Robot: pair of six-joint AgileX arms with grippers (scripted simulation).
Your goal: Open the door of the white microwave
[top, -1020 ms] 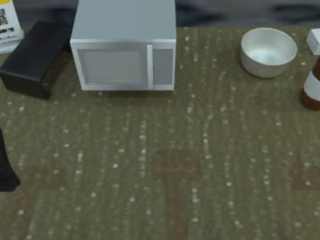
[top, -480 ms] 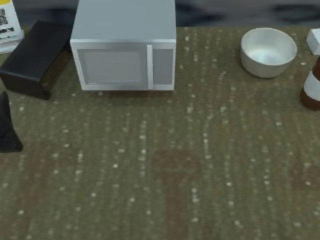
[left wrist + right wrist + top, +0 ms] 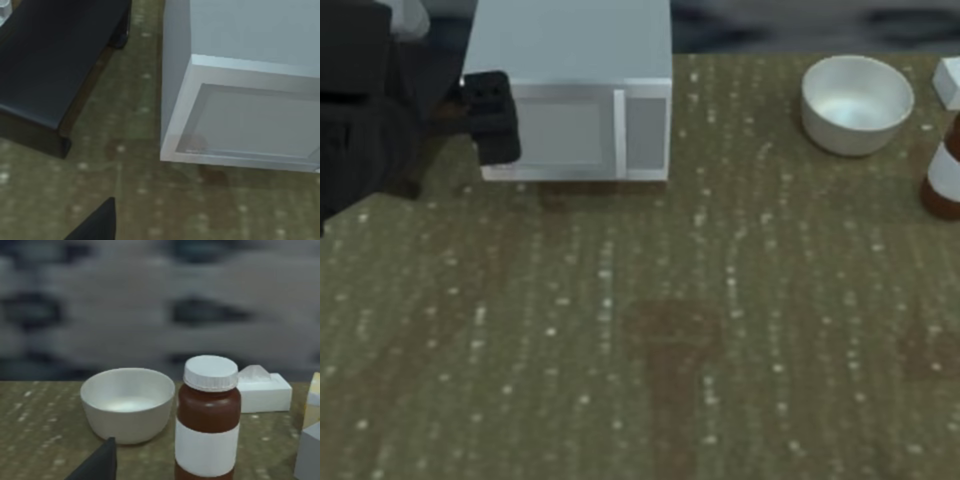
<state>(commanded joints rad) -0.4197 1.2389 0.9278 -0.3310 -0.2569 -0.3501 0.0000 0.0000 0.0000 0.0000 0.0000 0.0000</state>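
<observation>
White microwave [image 3: 570, 60] at 11 o'clock on the table [image 3: 650, 340], back edge cut off by the frame. The door [image 3: 560, 130] sits flush and closed. Left gripper [image 3: 490, 118] covers the door's 9 o'clock edge from above; finger spread cannot be told, contact unclear. Black box [image 3: 45, 65] is hidden under the arm in the top view. Right arm out of the top view; its wrist camera faces a bowl [image 3: 127, 402] and a brown bottle [image 3: 207, 425].
</observation>
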